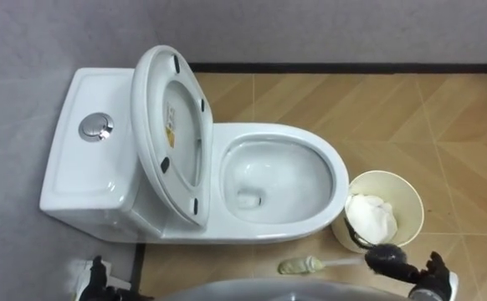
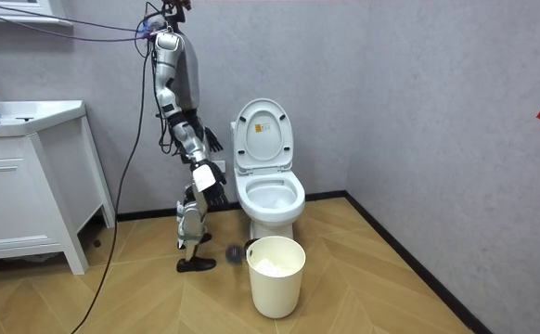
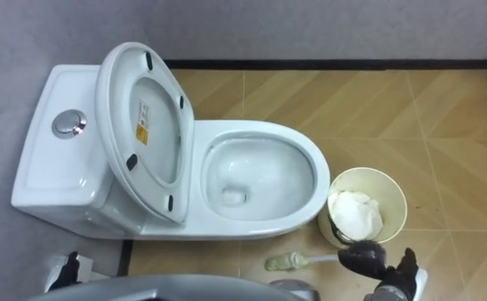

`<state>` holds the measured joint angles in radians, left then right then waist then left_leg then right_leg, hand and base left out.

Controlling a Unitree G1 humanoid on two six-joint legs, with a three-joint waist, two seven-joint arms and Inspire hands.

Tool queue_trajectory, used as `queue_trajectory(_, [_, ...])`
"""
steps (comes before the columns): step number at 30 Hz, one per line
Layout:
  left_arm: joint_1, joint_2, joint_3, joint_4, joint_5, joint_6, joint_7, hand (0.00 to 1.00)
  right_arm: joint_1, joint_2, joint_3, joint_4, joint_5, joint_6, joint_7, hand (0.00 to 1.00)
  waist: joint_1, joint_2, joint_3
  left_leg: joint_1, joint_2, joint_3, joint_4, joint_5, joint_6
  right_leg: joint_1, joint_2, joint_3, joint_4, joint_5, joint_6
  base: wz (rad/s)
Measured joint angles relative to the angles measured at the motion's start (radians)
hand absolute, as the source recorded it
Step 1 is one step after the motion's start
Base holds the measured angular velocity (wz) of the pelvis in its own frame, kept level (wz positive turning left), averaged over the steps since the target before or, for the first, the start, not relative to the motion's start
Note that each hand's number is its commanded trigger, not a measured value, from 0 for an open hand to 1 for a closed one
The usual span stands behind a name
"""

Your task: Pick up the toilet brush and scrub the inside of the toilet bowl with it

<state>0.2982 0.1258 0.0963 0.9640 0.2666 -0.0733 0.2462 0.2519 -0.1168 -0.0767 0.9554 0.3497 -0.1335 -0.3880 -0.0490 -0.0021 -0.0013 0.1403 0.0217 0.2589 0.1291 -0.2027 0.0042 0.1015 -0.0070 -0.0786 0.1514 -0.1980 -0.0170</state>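
The white toilet point(image 1: 281, 180) stands side-on before me, tank point(image 1: 84, 167) to the left, with lid and seat point(image 1: 172, 134) raised. Above the floor by its base I hold the toilet brush point(image 1: 344, 262). It has a pale handle end point(image 1: 302, 266), a white shaft and a dark bristly head point(image 1: 384, 257) beside the bin. My right hand point(image 1: 432, 283) hovers at the lower right, its dark fingers gripping the brush. My left hand point(image 1: 97, 276) hangs open at the lower left. In the room view I stand upright at the toilet's point(image 2: 268, 195) side, with the dark brush head point(image 2: 234, 250) held above the floor.
A cream waste bin point(image 1: 402, 188) holding crumpled white paper stands on the wooden floor right of the bowl, close to the brush head. A grey wall with a black skirting runs behind the toilet. A white vanity cabinet point(image 2: 24, 186) stands at the room view's left.
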Motion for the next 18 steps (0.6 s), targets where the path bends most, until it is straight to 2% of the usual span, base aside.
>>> queue_trajectory(4, [0.005, 0.0, 0.005, 0.006, 0.002, 0.001, -0.002, 0.0, -0.017, -0.005, -0.03, 0.135, 0.0, 0.003, 0.049, 0.0, -0.002, -0.001, -0.0011, 0.001, -0.001, -0.007, 0.0, 0.0, 0.0, 0.004, -0.004, -0.006, 0.0, 0.0, 0.0, 0.03])
queue_trajectory(6, [0.004, 0.001, 0.019, 0.019, 0.01, 0.004, -0.006, 0.0, -0.018, -0.005, -0.034, 0.186, 0.002, 0.019, 0.085, 0.0, -0.001, -0.003, -0.0017, -0.002, -0.001, -0.013, 0.001, 0.0, 0.0, 0.004, -0.005, -0.01, -0.001, 0.0, 0.0, 0.06])
queue_trajectory(12, [0.016, 0.001, 0.027, 0.044, 0.097, 0.095, -0.034, 0.0, 0.01, -0.008, -0.03, 0.276, -0.044, 0.102, 0.233, 0.0, 0.002, -0.007, -0.0012, 0.006, -0.002, -0.016, 0.002, 0.0, 0.0, 0.011, -0.008, -0.009, 0.0, -0.001, 0.0, 0.01])
queue_trajectory(18, [0.01, -0.002, 0.026, 0.057, 0.143, 0.151, -0.06, 0.0, -0.012, -0.012, -0.021, 0.335, -0.211, 0.17, 0.321, 0.0, 0.003, -0.007, 0.0014, 0.008, 0.002, -0.025, 0.002, -0.005, 0.003, 0.01, -0.006, -0.009, 0.004, -0.001, 0.0, 0.0])
